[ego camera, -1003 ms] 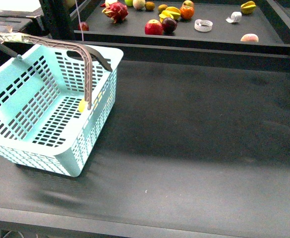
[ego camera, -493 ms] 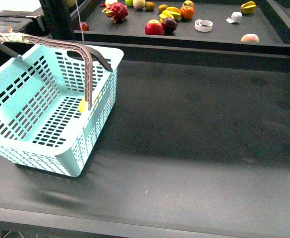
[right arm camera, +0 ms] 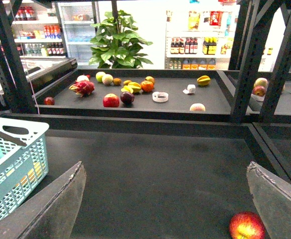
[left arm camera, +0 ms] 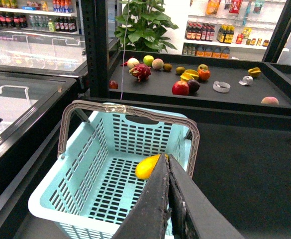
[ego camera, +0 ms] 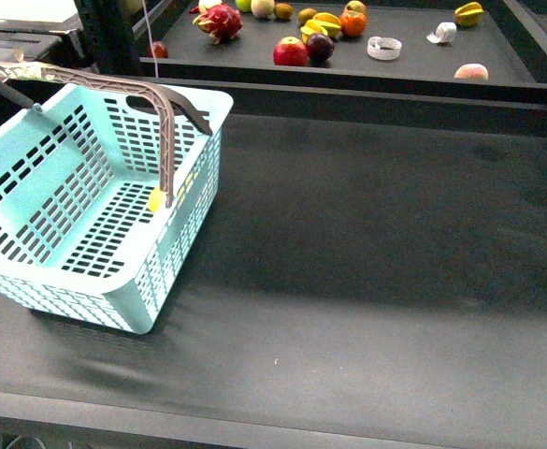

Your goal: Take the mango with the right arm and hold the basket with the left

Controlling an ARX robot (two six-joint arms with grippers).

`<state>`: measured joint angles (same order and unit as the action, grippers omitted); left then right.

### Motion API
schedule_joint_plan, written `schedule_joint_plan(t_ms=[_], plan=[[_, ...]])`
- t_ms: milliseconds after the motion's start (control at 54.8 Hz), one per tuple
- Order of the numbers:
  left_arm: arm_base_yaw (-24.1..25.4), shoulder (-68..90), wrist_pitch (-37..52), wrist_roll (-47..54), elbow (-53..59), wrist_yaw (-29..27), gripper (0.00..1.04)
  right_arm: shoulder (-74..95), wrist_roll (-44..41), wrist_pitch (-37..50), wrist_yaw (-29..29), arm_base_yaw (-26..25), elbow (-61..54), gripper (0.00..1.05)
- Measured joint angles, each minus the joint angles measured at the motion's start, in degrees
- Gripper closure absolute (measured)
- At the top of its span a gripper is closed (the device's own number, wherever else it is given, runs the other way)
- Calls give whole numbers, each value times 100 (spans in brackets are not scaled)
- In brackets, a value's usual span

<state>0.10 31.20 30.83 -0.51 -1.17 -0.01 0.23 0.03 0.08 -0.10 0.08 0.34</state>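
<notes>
Mango (left arm camera: 148, 167) lies in basket (left arm camera: 50, 199), long axis slanted, just past my shut left hand (left arm camera: 166, 209). My right hand (right arm camera: 165, 199) gapes wide, well apart.

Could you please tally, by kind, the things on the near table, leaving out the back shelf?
Basket: 1
Mango, lying inside it: 1
Red apple: 1
Total: 3

No legible txt anywhere (shelf bottles (left arm camera: 227, 35) labels too small/blurred).
</notes>
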Motion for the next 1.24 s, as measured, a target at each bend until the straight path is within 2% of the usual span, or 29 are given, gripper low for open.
schedule_joint_plan(t_ms=[511, 803, 894, 1241], plan=[[0, -1600, -1537, 7, 2, 0, 103, 0, 0, 0, 0, 0, 0, 8], [0, -2118, -2057, 7, 2, 0, 103, 0, 0, 0, 0, 0, 0, 8], [0, -2828, -2955, 7, 0, 4, 103, 0, 0, 0, 2, 0, 0, 8], [0, -3091, -3064, 9, 0, 2, 103, 0, 0, 0, 0, 0, 0, 8]])
